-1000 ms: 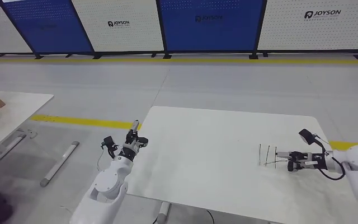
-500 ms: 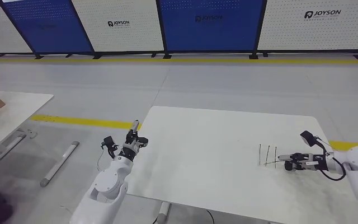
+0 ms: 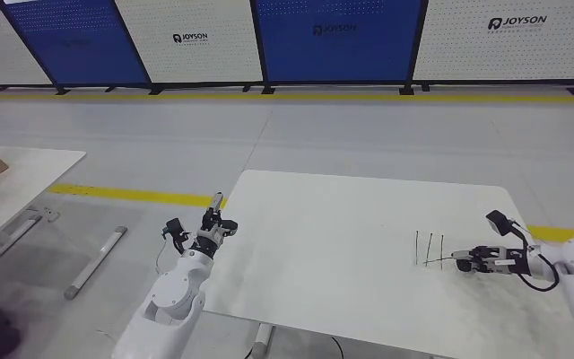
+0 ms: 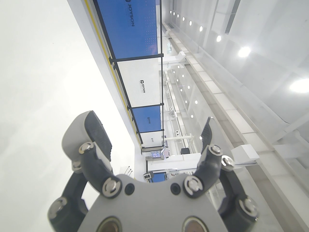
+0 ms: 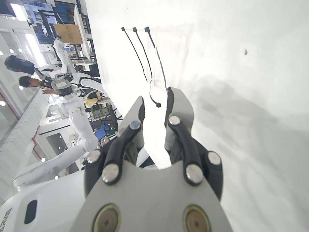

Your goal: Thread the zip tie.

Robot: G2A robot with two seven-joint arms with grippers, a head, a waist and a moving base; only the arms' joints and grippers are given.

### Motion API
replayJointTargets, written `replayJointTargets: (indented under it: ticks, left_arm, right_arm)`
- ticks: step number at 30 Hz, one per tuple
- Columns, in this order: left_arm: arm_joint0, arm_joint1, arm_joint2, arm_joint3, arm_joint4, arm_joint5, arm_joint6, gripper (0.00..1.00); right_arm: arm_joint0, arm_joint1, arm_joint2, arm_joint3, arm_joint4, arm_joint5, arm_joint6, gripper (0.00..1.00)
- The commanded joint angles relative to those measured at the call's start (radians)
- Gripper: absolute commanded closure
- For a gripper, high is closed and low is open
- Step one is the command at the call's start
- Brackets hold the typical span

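Top view, right gripper (image 3: pixel 460 263): you have kept it almost in place since a second ago.
Jaws: right narrowly parted, empty; left gripper (image 4: pixel 149 121) wide, unmoved.
Zip tie (image 5: pixel 150 94): sticking up from the table, its head between your right fingertips, beside three other ties (image 5: pixel 141 49).

Seen from above, the ties (image 3: pixel 430 244) are hairlines against the tabletop (image 3: pixel 341 242), their heads too small to pick out; the right arm (image 3: pixel 558 262) runs off the edge; up close by the right gripper (image 5: pixel 155 103), one tie's end meets a fingertip (image 5: pixel 171 95) and may pass behind it; hard to say.
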Motion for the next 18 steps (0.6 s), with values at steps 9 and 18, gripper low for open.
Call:
replayJointTargets:
  ticks: [9, 18]
  left_arm:
    - [0.000, 0.000, 0.000, 0.000, 0.000, 0.000, 0.000, 0.00]
    - [0.000, 0.000, 0.000, 0.000, 0.000, 0.000, 0.000, 0.00]
  right_arm:
    - [0.000, 0.003, -0.012, 0.008, 0.018, -0.008, 0.000, 1.00]
    - [0.001, 0.008, -0.019, 0.013, 0.037, -0.023, 0.000, 1.00]
